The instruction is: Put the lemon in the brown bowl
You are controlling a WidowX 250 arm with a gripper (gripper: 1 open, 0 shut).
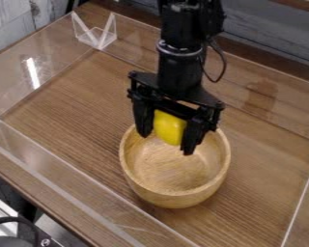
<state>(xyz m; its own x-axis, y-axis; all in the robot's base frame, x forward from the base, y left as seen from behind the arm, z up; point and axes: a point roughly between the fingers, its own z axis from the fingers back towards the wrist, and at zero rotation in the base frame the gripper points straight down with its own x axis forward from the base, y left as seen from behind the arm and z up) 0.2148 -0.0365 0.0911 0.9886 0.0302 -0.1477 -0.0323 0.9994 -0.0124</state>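
In the one camera view, we see the black gripper (168, 132) above the far part of the brown bowl (176, 175), its fingers clamped on the yellow lemon (169, 126). The bowl sits on the wooden table (67, 101), and a clear container (96, 31) stands well apart, at the far left.
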